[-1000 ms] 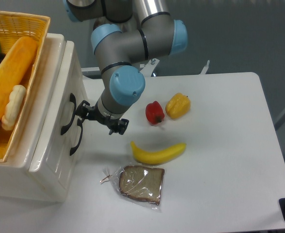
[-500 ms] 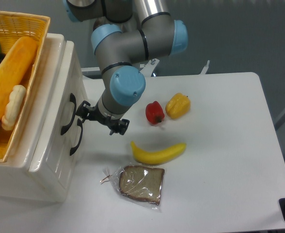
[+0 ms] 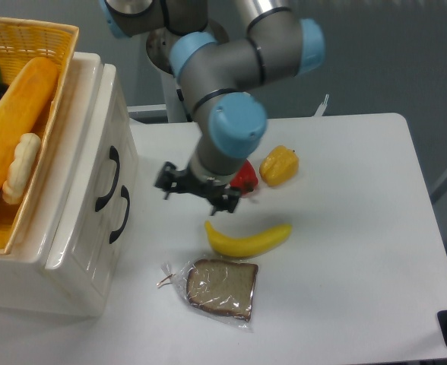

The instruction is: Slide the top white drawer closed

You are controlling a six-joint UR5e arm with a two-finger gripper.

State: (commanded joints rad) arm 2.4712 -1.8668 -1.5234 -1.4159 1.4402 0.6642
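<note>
Black two-finger gripper (image 3: 198, 192) hangs over the white table (image 3: 345, 228), jaws spread wide, holding and touching nothing. Glossy white top drawer with curved black handle (image 3: 111, 177) sits flush in the cabinet at left, well apart from the gripper. Yellow banana (image 3: 248, 239) lies just near of the gripper.

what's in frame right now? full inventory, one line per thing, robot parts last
table: 1, white, fills the right and centre
cabinet: 1, white, left edge of the table
top white drawer: 1, white with black handle, upper cabinet front
lower drawer: 1, white with black handle, just below it
basket: 1, yellow woven, on the cabinet top, holds food items
red pepper: 1, red, table centre, partly behind the arm
yellow pepper: 1, yellow, right of the red one
banana: 1, yellow, below the peppers
bagged bread: 1, brown in clear plastic, near the front edge
arm: 1, grey and blue, over the table
gripper: 1, black fingers, empty, apart from the drawers
</note>
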